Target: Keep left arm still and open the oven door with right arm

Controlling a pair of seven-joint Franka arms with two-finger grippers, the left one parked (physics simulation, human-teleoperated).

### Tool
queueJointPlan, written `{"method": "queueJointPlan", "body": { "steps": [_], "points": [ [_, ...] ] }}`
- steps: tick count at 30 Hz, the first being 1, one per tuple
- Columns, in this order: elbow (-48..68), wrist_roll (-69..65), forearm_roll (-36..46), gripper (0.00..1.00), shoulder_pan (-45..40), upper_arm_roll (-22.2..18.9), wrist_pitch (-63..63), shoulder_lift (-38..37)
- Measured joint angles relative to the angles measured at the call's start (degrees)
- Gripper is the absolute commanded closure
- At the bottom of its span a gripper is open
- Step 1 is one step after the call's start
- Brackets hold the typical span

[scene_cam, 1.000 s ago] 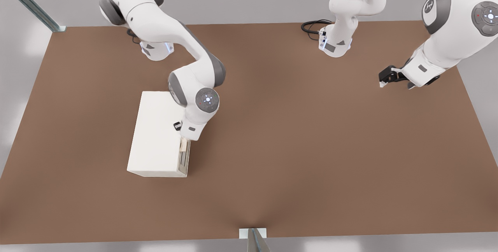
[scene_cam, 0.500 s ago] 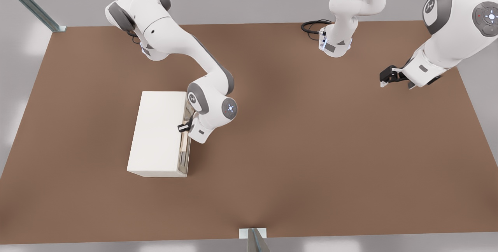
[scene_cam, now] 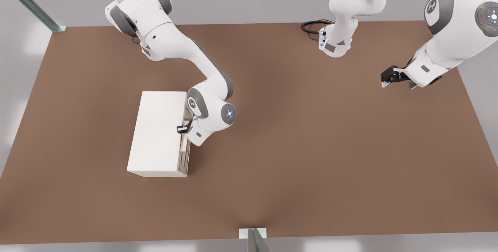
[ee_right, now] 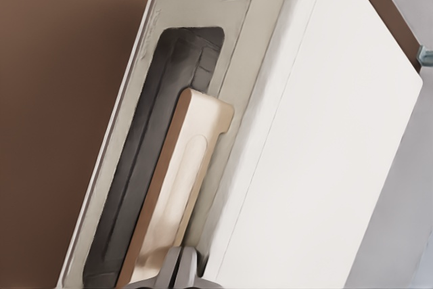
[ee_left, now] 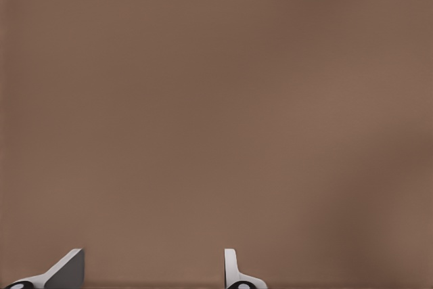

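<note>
The oven [scene_cam: 157, 133] is found at about nine o'clock on the counter [scene_cam: 311, 147] in the front view, its door [ee_right: 128, 187] facing three o'clock and appearing shut. The gripper [scene_cam: 183, 128] is set against the beige handle [ee_right: 179, 197], with fingers [ee_right: 169, 272] drawn nearly together at the bar's end; whether the bar is actually clamped cannot be told. A slip off the handle is judged the main risk if so little of the bar is engaged, and the light oven could be dragged or tipped if the pull departs from the door's hinge arc.
</note>
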Motion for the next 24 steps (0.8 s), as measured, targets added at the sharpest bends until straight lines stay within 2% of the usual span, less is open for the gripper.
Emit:
{"method": "queueJointPlan", "body": {
  "steps": [11,14,16,17,18,21,24],
  "points": [
    [1.43,2.77,1.61,0.79,0.04,0.28,0.68,-0.04],
    [3.82,3.29,4.22,0.79,0.24,0.56,1.1,-0.03],
    [7.16,3.17,10.18,0.79,-2.72,0.62,1.63,-0.17],
    [8.26,2.33,14.17,0.55,-7.08,0.61,1.86,-0.48],
    [8.82,1.11,17.65,0.0,-11.87,0.57,1.96,-0.95],
    [8.26,-2.97,23.25,0.0,-23.77,0.24,0.27,-6.09],
    [2.37,-6.78,25.63,0.0,-28.72,-0.42,-1.88,-18.75]
  ]
}}
